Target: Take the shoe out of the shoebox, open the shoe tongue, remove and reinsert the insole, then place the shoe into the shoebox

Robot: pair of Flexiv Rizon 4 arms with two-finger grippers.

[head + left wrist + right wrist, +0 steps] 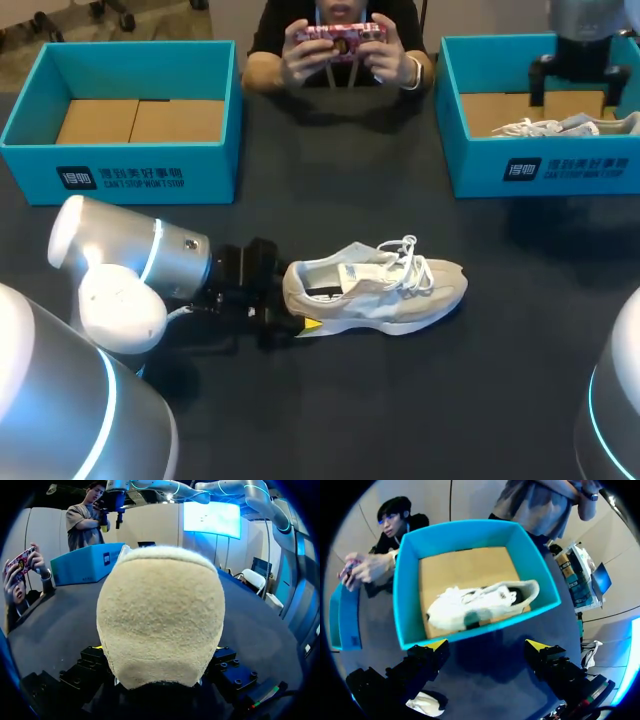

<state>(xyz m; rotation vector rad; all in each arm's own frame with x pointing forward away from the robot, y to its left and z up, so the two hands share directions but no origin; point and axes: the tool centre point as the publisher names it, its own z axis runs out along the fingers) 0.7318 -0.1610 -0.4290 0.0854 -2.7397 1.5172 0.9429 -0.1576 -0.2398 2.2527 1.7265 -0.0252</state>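
Light falls from overhead, soft and fairly dim on the dark table, which swallows detail. The left arm has a silver shell that glares white, blown out at its rounded caps. The shoe throws a thin shadow along its near side; the darkness by its heel may be shadow or black housing. In the left wrist view the heel looms close, evenly lit, its nap crisp and its outline bulging. In the right wrist view the right shoebox is bright inside, its walls bowed, and it casts shade toward the right gripper.
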